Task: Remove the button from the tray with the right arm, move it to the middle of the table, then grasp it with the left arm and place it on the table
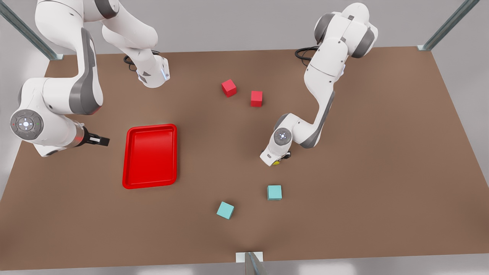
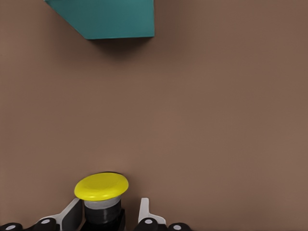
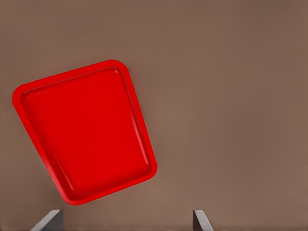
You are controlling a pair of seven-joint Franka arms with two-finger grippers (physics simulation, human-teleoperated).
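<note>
The button [image 1: 276, 163], yellow cap on a dark body, stands upside down on the brown table [image 1: 363, 191] right of the middle. My left gripper [image 1: 280, 157] is low over it. In the left wrist view the button [image 2: 102, 186] sits between the fingers of the left gripper [image 2: 109, 206], which is open, with a small gap at each side of the body. The red tray [image 1: 151, 156] lies at the front view's left with nothing in it. My right gripper [image 1: 100, 141] hovers left of it, open. In the right wrist view the tray [image 3: 86, 130] lies beyond the right gripper [image 3: 126, 219].
Two teal cubes [image 1: 274, 192] [image 1: 225, 210] lie just in front of the button; the nearer one [image 2: 110, 17] is in the left wrist view. Two red cubes [image 1: 229, 88] [image 1: 256, 98] sit toward the back middle.
</note>
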